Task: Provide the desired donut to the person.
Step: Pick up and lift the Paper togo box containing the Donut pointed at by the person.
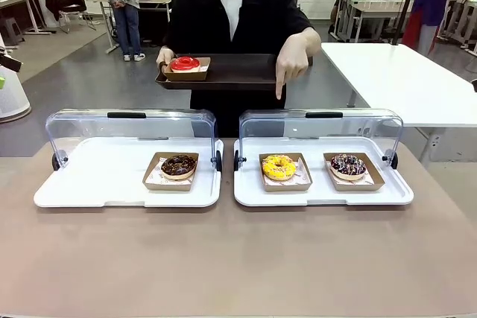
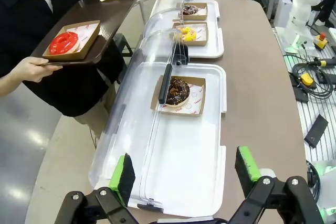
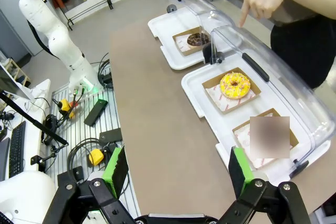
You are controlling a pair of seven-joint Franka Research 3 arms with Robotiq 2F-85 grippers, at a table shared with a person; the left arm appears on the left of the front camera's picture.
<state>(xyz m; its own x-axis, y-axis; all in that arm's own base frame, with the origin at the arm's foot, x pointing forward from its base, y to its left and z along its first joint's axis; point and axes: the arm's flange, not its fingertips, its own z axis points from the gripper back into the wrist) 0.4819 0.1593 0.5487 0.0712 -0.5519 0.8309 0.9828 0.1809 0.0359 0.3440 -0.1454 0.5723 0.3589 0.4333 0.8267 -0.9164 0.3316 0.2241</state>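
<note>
Yellow donut (image 1: pixel 279 167) — boxed, left half of right tray (image 1: pixel 317 196), toward far edge of surface (image 1: pixel 238 258); person's hand (image 1: pixel 292 61) pointing down above it. Left end effector (image 2: pixel 185 170), right end effector (image 3: pixel 177 171) — both wide open, empty.

A white side table (image 1: pixel 402 80) stands far right.

The yellow-iced donut (image 1: pixel 279 167) lies flat in a brown paper tray (image 1: pixel 285 187) inside the right display case (image 1: pixel 320 195). Behind it, the person (image 1: pixel 223 20) points one hand (image 1: pixel 292 61) down toward it.
</note>
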